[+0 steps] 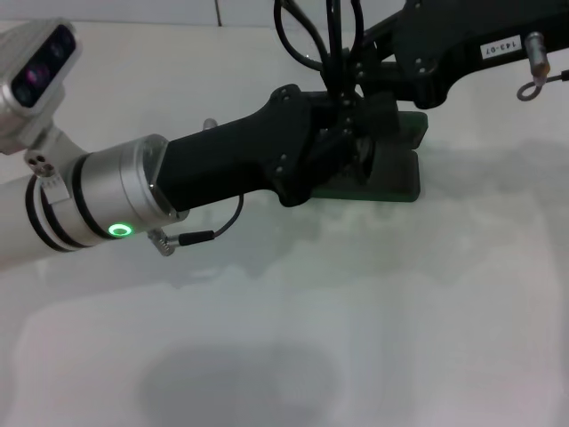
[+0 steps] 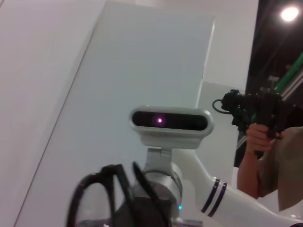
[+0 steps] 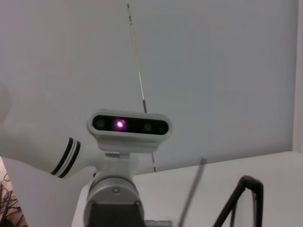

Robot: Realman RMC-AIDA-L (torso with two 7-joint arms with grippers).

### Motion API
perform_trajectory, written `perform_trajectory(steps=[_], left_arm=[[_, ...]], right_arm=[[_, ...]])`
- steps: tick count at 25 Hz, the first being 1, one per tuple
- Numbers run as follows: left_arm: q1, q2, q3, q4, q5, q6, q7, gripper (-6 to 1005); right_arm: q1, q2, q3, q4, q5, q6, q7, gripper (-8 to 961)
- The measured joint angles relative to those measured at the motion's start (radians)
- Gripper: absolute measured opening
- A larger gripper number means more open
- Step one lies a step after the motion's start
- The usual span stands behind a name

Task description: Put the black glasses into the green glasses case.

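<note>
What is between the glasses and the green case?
Nothing separate shows between them. The black glasses are up above the green glasses case on the table, but the left gripper and right gripper crowd over the case and hide its inside.

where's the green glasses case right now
In the head view the green glasses case lies on the white table at upper centre-right, mostly hidden beneath the left gripper and right gripper; the black glasses hang above it.

One pair of black glasses (image 1: 307, 31), one green glasses case (image 1: 391, 169), two robot arms (image 1: 222, 169).
</note>
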Motion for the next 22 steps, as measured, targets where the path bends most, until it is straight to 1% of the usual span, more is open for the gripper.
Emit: perform_trajectory(steps=[10,22], left_arm=[[-0.011,0.000,0.000,-0.003,-0.002,-0.047,-0.016,49],[-0.010,0.001,0.000,0.000,-0.007,-0.049,-0.016,49]], right_arm=[[0.001,0.000,0.001,0.007,0.001,-0.003,-0.017,97],[0.005,-0.005,0.014,0.042,-0.004,0.012,-0.036,98]])
